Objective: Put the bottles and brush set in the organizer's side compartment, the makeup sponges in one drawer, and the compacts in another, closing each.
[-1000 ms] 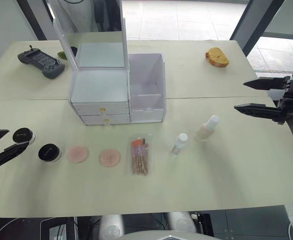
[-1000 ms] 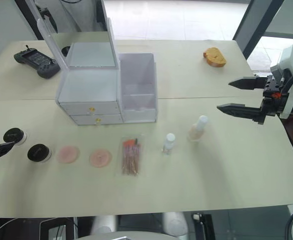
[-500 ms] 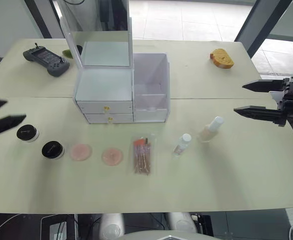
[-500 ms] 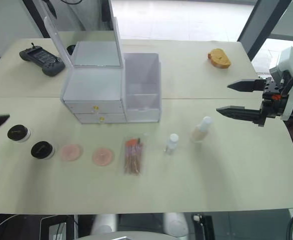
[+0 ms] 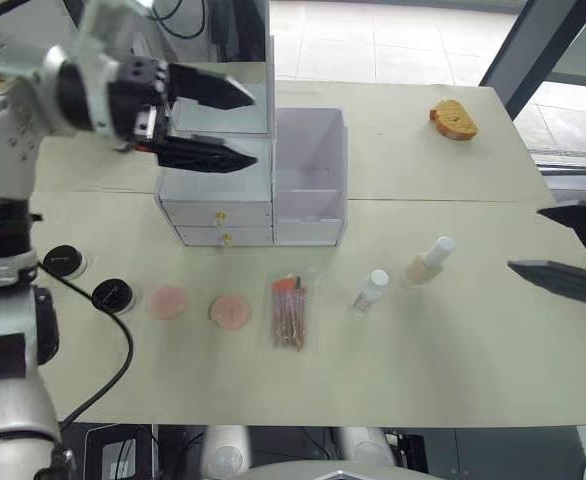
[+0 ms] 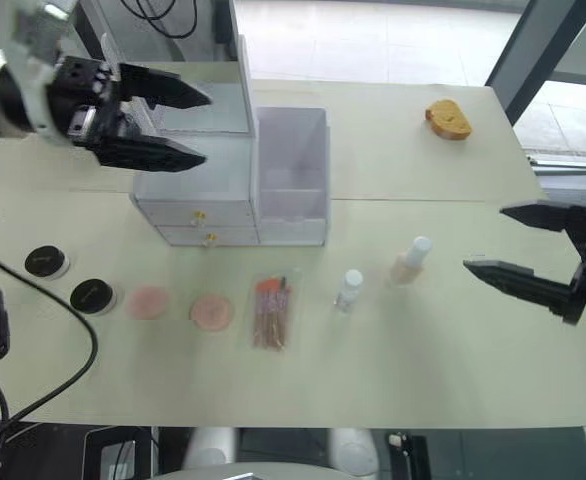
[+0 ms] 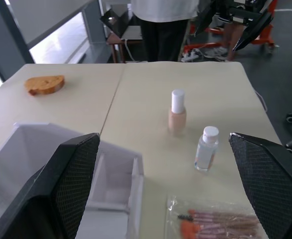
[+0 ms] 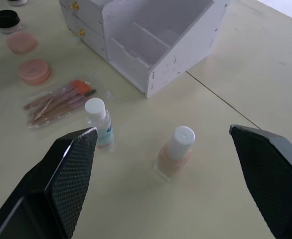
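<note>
While nothing is yet stowed: table wide and bare-edged; organizer near its back, lid up, both drawers closed, side compartment empty. Left gripper raised over the drawer block, fingers spread, holding nothing. Right gripper splayed and empty beside the beige bottle, likely lining up on it. Clear bottle, brush set, makeup sponges, compacts in a row out front. Orange lump far off, nothing blocking.

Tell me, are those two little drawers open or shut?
Shut. Both drawers sit flush with the organizer front, gold knobs showing, nothing pulled out.
</note>
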`<state>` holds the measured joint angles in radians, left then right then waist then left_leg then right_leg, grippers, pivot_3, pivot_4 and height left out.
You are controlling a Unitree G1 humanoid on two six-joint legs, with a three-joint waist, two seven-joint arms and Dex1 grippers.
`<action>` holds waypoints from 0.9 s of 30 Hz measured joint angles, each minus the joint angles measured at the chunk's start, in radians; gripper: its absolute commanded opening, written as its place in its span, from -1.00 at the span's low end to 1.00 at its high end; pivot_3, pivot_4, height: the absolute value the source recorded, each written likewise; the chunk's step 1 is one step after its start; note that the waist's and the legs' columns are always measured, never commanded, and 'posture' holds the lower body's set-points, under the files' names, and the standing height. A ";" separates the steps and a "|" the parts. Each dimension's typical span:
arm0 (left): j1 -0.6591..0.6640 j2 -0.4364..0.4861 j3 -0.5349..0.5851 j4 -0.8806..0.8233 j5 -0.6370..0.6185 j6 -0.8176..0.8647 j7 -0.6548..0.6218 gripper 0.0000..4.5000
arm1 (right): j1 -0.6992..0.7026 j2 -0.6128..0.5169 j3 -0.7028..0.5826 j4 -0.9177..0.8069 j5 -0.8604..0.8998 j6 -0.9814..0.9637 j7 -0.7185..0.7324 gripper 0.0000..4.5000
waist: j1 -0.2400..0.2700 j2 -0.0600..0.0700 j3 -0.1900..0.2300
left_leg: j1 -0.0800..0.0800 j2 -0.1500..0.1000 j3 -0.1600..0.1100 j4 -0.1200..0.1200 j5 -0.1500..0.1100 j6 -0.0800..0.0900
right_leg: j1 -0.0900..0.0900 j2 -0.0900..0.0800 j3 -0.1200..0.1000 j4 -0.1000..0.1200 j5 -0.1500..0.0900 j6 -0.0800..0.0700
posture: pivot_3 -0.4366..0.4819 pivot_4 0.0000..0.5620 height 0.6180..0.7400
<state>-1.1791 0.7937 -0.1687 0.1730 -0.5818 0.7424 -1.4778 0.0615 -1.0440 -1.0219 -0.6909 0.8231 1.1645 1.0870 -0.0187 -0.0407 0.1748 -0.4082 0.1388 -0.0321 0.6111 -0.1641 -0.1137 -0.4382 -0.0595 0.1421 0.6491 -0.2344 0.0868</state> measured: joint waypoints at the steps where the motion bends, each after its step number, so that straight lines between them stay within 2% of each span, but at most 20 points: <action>1: -0.006 -0.028 -0.026 0.006 0.010 0.000 -0.011 0.99 | 0.031 0.033 -0.050 -0.057 0.013 0.032 -0.033 1.00 | -0.002 0.000 0.000 | 0.000 0.000 0.000 0.000 0.000 0.000 | 0.000 0.000 0.000 0.000 0.000 0.000 | -0.05 -0.47 0.42; 7: -0.012 -0.132 -0.080 0.041 0.078 -0.060 -0.033 0.99 | 0.123 0.208 -0.266 -0.251 0.194 0.161 -0.231 1.00 | -0.007 -0.001 0.000 | -0.001 0.000 -0.002 0.001 0.000 0.000 | 0.001 0.000 -0.001 0.000 -0.002 -0.003 | -0.05 -0.47 0.42; 10: 0.011 -0.161 -0.088 0.032 0.095 -0.079 -0.028 0.99 | 0.166 0.303 -0.275 -0.306 0.303 0.163 -0.374 1.00 | -0.009 -0.001 0.000 | -0.001 0.000 -0.002 0.001 0.000 0.000 | 0.001 0.000 0.000 -0.001 -0.003 -0.005 | -0.05 -0.47 0.42; 13: 0.074 -0.174 -0.081 -0.030 0.069 -0.049 -0.020 0.99 | 0.185 0.364 -0.178 -0.323 0.322 0.113 -0.536 1.00 | -0.021 -0.001 0.000 | -0.002 0.000 -0.002 0.001 0.000 0.000 | 0.001 0.000 0.000 0.000 -0.003 -0.006 | -0.05 -0.47 0.42; 18: 0.142 -0.170 -0.053 -0.159 0.048 -0.012 0.043 0.99 | 0.170 0.396 0.099 -0.298 0.180 0.003 -0.696 1.00 | -0.029 0.000 0.000 | -0.001 0.000 -0.002 0.000 0.000 0.000 | 0.000 0.000 0.000 -0.001 -0.003 -0.006 | -0.05 -0.47 0.42; 22: 0.212 -0.123 -0.044 -0.239 0.051 0.010 0.093 0.99 | 0.182 0.391 0.263 -0.211 0.040 -0.111 -0.717 1.00 | -0.026 0.000 0.000 | -0.002 0.000 -0.002 0.001 0.000 0.000 | 0.001 0.000 0.000 -0.001 -0.003 -0.006 | -0.05 -0.47 0.42; 27: 0.239 -0.112 -0.036 -0.314 0.036 0.077 0.163 0.99 | 0.141 0.369 0.437 -0.088 -0.086 -0.249 -0.674 1.00 | -0.022 0.000 0.000 | -0.003 0.000 -0.002 0.003 0.000 0.000 | 0.001 0.000 0.000 -0.001 -0.003 -0.006 | -0.05 -0.47 0.42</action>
<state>-0.9400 0.6822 -0.2050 -0.1414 -0.5460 0.8191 -1.3146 0.2025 -0.6751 -0.5847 -0.7786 0.7370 0.9155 0.4128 -0.0409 -0.0406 0.1748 -0.4111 0.1384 -0.0344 0.6136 -0.1642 -0.1133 -0.4377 -0.0596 0.1418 0.6480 -0.2379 0.0807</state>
